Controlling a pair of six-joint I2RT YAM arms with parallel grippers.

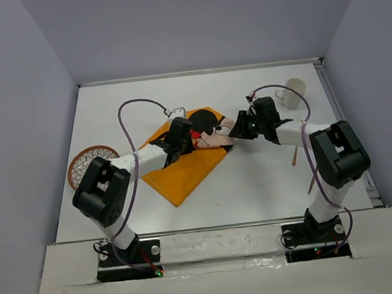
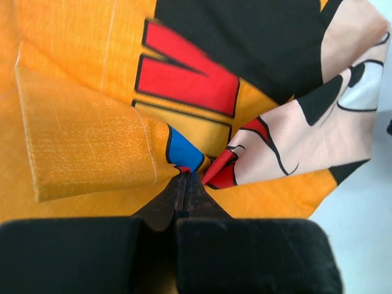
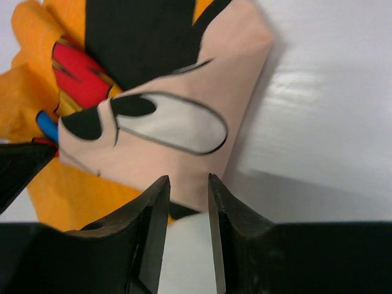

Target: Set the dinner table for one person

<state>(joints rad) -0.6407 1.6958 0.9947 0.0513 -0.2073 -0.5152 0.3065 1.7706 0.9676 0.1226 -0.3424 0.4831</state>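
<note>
At the centre of the counter [image 1: 270, 181], an orange placemat [image 1: 185, 173] printed with a cartoon mouse lies at an angle, its near corner pointing toward the left arm's side. The counter is the white surface carrying everything in view. A thin metal rail [image 1: 202, 72] runs along its far edge and down its right edge. Grey walls [image 1: 16, 103] rise close on the left, far and right sides.

Bare white surface shows between the placemat and the near edge, and in a strip beyond the placemat up to the far rail.

The left fingers [image 2: 184, 184] are pressed together on a gathered ridge of placemat fabric, which puckers toward the tips. The right fingers [image 3: 160, 190] stand apart with a narrow gap. A folded pink corner of the placemat lies at their tips, and the white counter shows through the gap.

One container is present: a white mug [image 1: 290, 93] near the far right corner. Its inside is too small to make out. A round woven coaster [image 1: 89, 162] sits at the left edge. Two thin wooden sticks [image 1: 294, 155] lie near the right edge, beside the right arm.
</note>
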